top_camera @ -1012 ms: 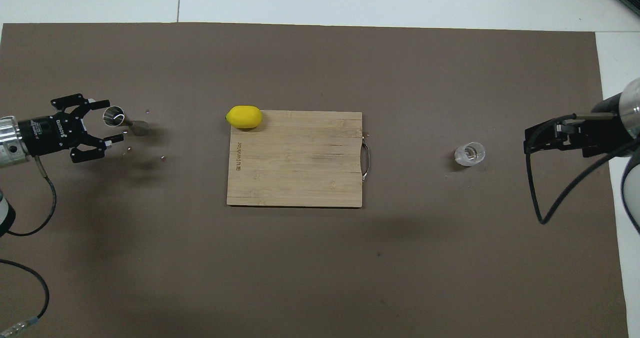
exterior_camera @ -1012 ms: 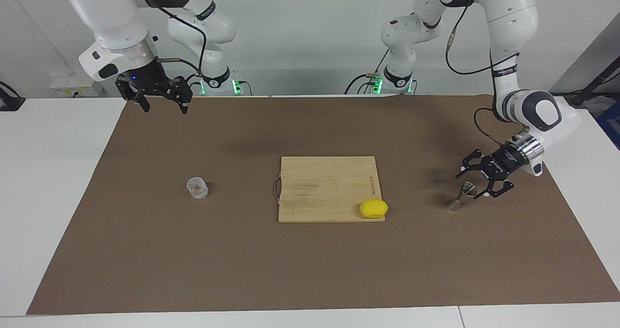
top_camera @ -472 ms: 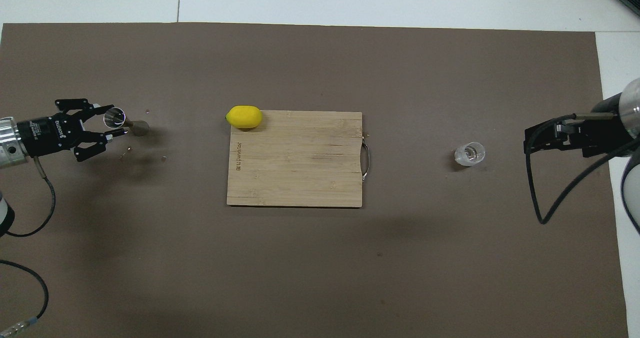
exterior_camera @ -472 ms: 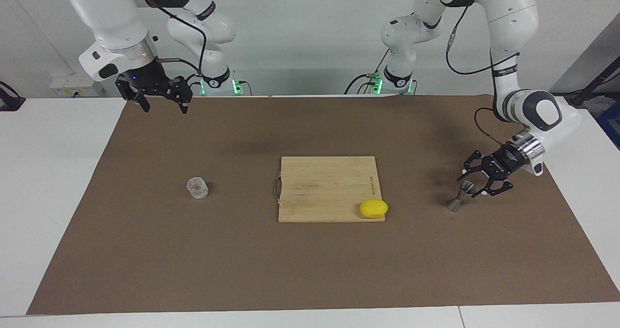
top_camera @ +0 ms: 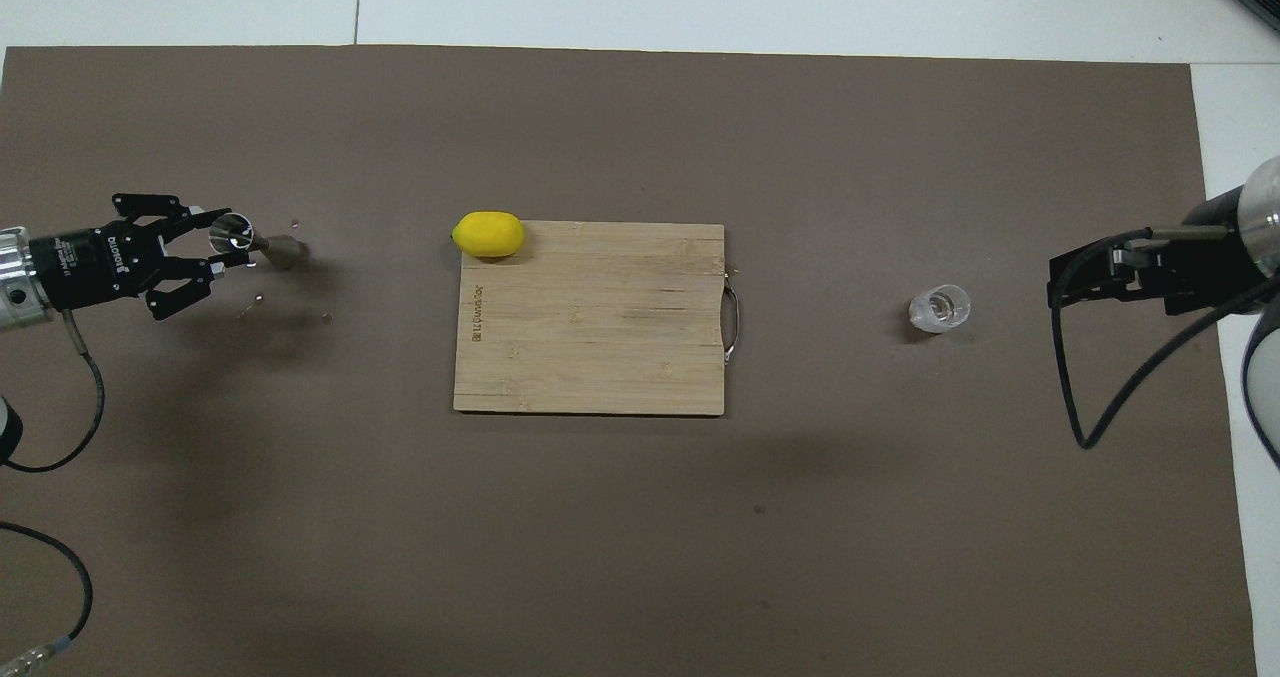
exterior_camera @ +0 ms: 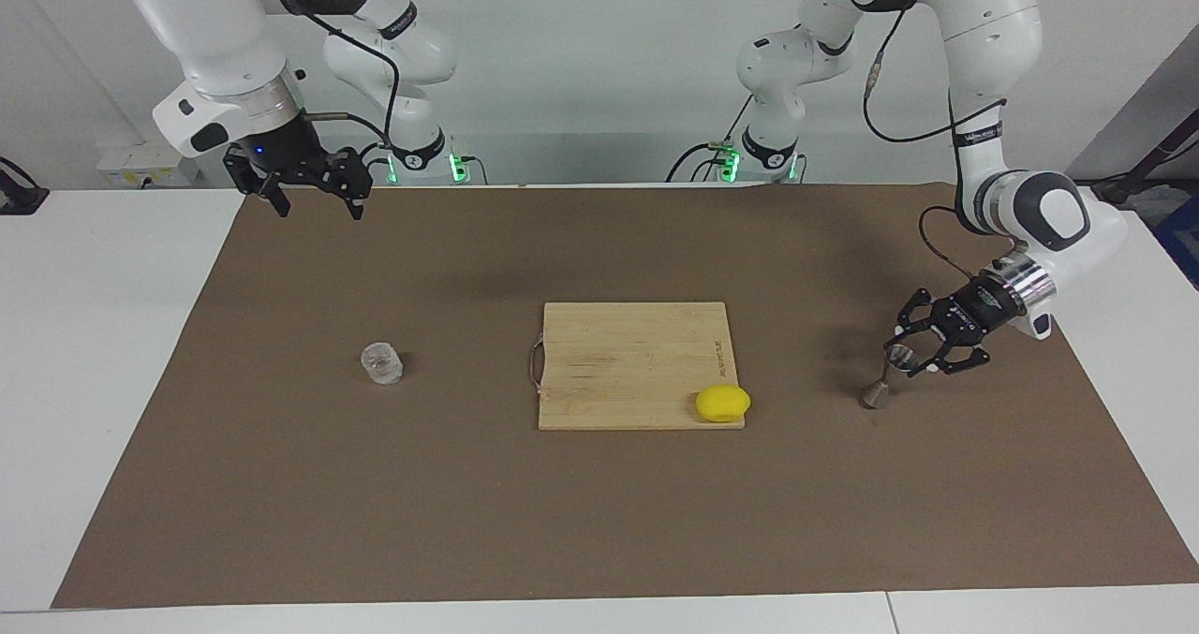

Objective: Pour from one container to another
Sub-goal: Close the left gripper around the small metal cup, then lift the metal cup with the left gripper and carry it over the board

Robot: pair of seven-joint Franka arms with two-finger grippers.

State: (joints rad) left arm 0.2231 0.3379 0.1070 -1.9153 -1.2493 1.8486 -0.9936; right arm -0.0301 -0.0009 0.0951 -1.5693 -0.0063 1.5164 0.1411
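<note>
I'm seeing the left gripper (exterior_camera: 901, 356) w/ fingers clamping the jigger's (exterior_camera: 885, 378) upper cone; jigger's tilting, its base sitting on the brown mat (exterior_camera: 609, 522) at the left arm's end of the bench. Right gripper (exterior_camera: 314, 201) is hanging open over the mat's right-hand end, waiting. Glass cup (exterior_camera: 382, 363) is standing untouched beside the cutting board (exterior_camera: 628, 358), lemon (exterior_camera: 722, 403) sitting on the board's corner.

Bright, even light from overhead fills both views. Soft, blurred shadows of the arms lie on the brown mat (exterior_camera: 599, 522), darkest in the facing view's upper middle. The glass cup (top_camera: 939, 309) glints slightly. Focus is sharp throughout, without noticeable edge distortion.
</note>
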